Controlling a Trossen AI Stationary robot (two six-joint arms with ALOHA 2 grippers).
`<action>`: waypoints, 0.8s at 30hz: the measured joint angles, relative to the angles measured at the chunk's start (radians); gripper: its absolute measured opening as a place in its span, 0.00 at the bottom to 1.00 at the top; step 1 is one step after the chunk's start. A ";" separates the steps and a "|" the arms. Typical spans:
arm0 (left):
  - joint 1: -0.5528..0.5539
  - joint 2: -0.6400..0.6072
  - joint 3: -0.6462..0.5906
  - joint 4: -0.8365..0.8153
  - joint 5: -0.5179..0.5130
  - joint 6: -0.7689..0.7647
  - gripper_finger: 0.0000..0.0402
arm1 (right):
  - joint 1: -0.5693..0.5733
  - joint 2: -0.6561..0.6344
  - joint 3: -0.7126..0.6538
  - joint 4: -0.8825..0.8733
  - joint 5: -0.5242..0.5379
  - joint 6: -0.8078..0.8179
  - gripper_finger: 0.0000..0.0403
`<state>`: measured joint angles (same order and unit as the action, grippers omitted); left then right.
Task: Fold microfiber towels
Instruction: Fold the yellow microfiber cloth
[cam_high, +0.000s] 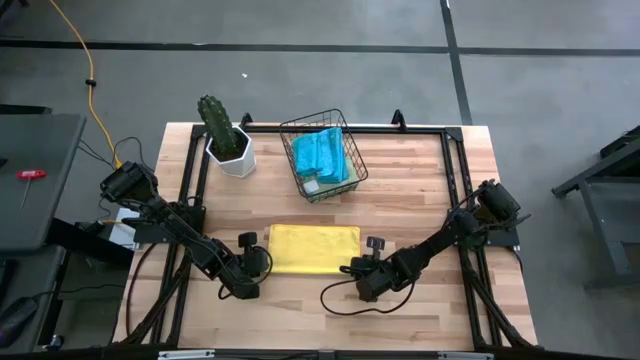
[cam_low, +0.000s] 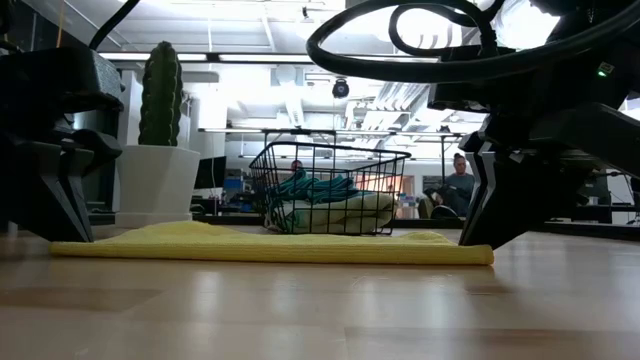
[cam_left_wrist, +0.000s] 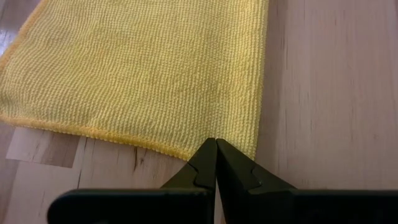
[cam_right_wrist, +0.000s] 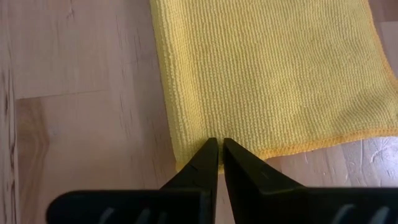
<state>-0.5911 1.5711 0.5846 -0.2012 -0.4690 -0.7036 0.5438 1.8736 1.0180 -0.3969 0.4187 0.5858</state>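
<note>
A yellow microfiber towel (cam_high: 315, 248) lies flat on the wooden table as a long folded rectangle, also seen in the low view (cam_low: 270, 246). My left gripper (cam_high: 266, 263) is shut, with its tips (cam_left_wrist: 216, 143) at the towel's near left corner. My right gripper (cam_high: 352, 267) is shut with a hairline gap, and its tips (cam_right_wrist: 219, 143) are at the towel's near right corner. Teal-blue towels (cam_high: 320, 153) lie piled in the black wire basket (cam_high: 352, 182) behind the yellow one. My left gripper's shut fingertips come slanting down over the hem at the towel's near left corner (cam_left_wrist: 186, 152); I cannot tell whether they touch it. My right gripper's fingertips come slanting down over the towel's near right corner (cam_right_wrist: 186, 155); I cannot tell whether they touch it. The towel lies flat under both.
A cactus (cam_high: 213, 118) in a white pot (cam_high: 234, 157) stands at the far left, beside the basket. A black cable loops above the table near the right arm (cam_high: 340, 300). Bare wood (cam_high: 300, 310) lies between the towel and the near edge. A person (cam_low: 460, 185) sits in the room beyond.
</note>
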 joint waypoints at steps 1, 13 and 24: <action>0.000 0.000 0.000 0.000 0.000 0.000 0.00 | 0.000 0.000 0.000 0.000 0.000 0.000 0.05; 0.000 0.000 0.000 0.002 -0.004 0.000 0.00 | 0.000 0.004 0.022 -0.022 -0.008 -0.042 0.05; -0.001 -0.002 0.001 0.002 -0.007 0.000 0.00 | 0.002 0.004 0.053 -0.107 -0.016 -0.044 0.05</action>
<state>-0.5926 1.5696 0.5854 -0.1997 -0.4758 -0.7036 0.5461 1.8778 1.0714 -0.5039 0.4025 0.5415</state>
